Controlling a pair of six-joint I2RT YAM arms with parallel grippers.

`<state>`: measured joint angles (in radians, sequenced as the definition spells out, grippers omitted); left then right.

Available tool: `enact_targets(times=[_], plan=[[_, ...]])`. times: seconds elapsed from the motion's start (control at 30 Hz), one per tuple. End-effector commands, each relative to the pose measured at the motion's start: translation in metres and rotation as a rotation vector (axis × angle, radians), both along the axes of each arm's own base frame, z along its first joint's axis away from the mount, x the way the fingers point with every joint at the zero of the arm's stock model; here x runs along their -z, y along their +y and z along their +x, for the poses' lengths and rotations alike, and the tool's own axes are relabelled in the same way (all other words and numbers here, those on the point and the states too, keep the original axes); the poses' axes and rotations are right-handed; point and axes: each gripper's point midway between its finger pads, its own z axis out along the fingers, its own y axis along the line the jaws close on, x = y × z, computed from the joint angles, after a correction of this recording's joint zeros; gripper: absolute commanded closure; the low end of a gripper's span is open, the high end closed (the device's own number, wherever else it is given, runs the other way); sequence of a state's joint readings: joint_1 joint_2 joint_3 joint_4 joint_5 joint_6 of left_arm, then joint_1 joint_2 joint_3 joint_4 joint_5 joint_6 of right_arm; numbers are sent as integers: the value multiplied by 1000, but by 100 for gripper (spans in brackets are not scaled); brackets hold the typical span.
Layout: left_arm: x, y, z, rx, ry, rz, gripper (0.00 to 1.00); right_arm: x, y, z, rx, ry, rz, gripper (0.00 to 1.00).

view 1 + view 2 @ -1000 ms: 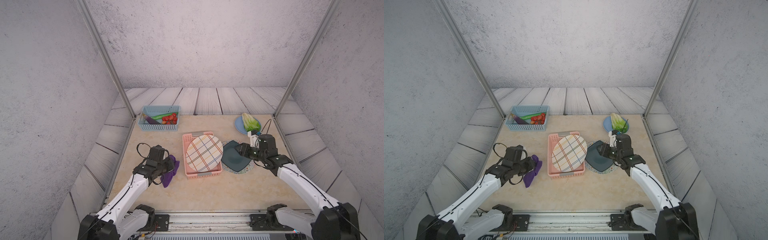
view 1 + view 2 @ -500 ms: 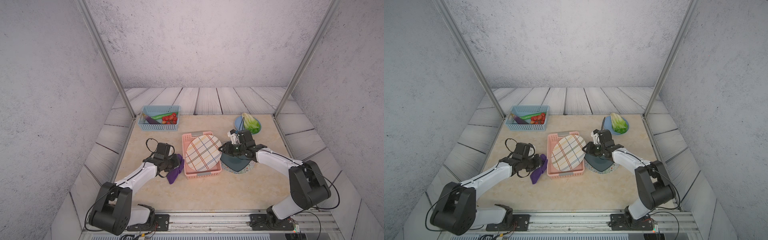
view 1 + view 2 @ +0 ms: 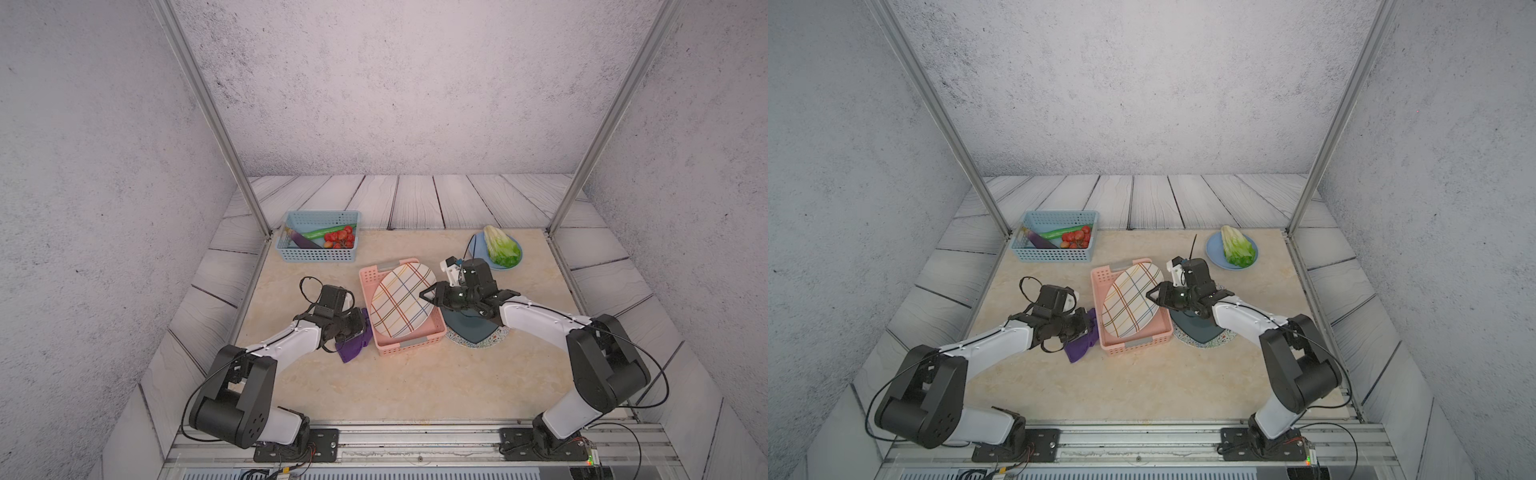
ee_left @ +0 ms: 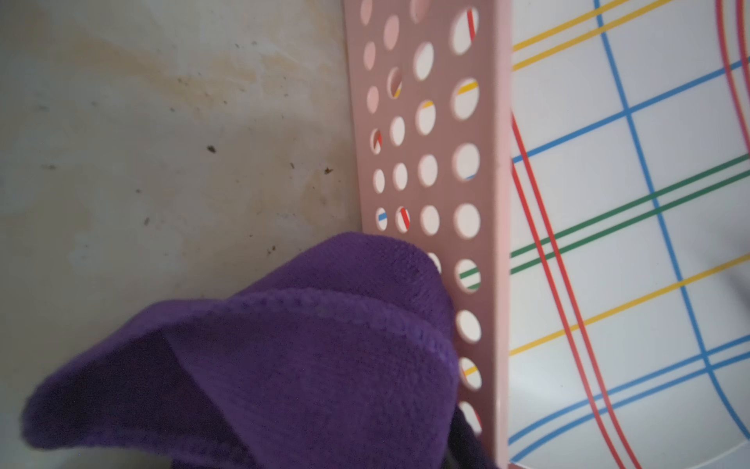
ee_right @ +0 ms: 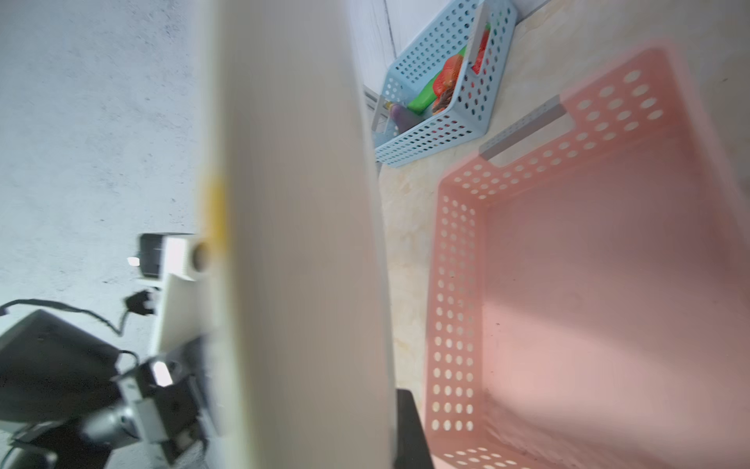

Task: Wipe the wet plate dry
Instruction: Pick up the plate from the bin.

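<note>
Plaid plate [image 3: 401, 301] leans in pink basket [image 3: 409, 345], frame centre, long axis lower-left to upper-right. Right gripper [image 3: 428, 294] at its right rim, opening and grip unclear. Left gripper [image 3: 358, 327], closed on purple cloth [image 3: 351, 351], just left of basket.

Beige marbled tabletop [image 3: 415, 386], blue basket [image 3: 318, 259], pink basket [image 3: 409, 343], blue plate [image 3: 1214, 251], patterned mat [image 3: 473, 340]

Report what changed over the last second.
The right gripper swung from above the dark plate to the near rim of the plaid plate, its jaws now at that rim; whether they grip is unclear. The left gripper, shut on the purple cloth, carried it closer to the pink basket. The plaid plate leans more steeply in the basket, which has turned a little; nothing else moved.
</note>
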<state>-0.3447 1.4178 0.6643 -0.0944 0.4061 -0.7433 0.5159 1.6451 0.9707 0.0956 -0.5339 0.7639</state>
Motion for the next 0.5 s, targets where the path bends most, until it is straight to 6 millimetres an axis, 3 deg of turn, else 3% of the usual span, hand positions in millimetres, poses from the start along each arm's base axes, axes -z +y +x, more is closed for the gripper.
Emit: enact_targets(times=[0.0,0.1,0.17,0.27,0.37,0.47], plan=[[-22,-6,5,13,-74,-20,100,30,3,5,20,26,-84,68],[-34,9,-2,-5,-104,42,100,26,0,7,30,8,-107,88],[-59,20,-7,-18,-160,70,100,7,-3,8,33,-35,-103,100],[-106,29,-16,-25,-266,75,100,-30,-6,4,39,-109,-60,100],[-159,25,-19,-22,-407,4,100,-70,-6,-7,41,-167,37,100],[-184,12,-19,23,-445,-36,100,-97,1,-25,27,-175,164,100]])
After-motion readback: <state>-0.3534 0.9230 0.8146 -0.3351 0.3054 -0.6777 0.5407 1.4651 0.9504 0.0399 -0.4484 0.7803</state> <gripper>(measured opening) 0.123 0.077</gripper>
